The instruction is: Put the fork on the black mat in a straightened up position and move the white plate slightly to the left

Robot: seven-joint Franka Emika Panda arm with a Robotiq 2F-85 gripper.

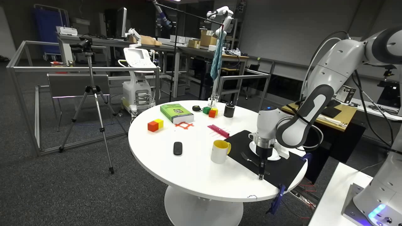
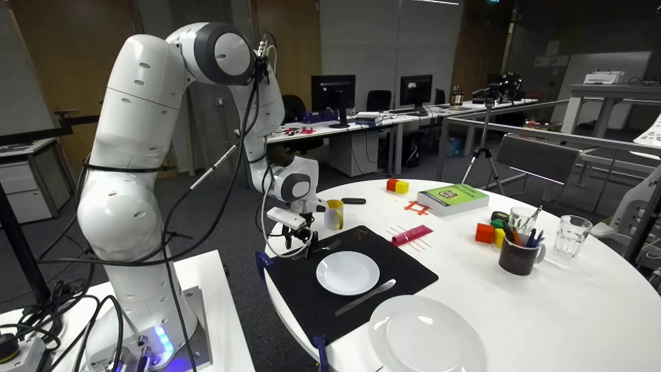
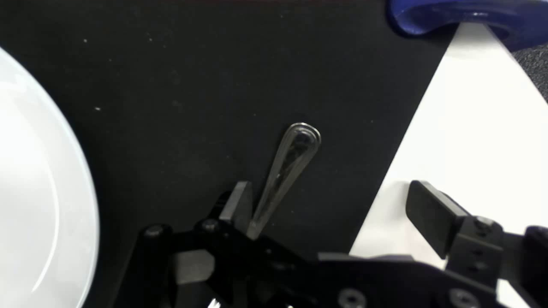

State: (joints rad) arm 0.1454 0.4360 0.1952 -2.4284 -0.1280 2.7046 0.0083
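Round white counter, black mat under the white plate. Fork on the mat beside the plate, looking near-straight. Fingers wide apart, nothing held: 1 between plate and fork, 1 farther from the plate, past the mat. Fork sits off-centre, so closing could skew it or ruck the mat; drift plateward could bump the plate.

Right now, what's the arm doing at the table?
The robot arm has its open jaws down at the fork, with the handle between them but not clamped. The fork lies on the black mat, roughly parallel to the mat's nearby edge. The white plate sits on the mat between the fork and the knife.
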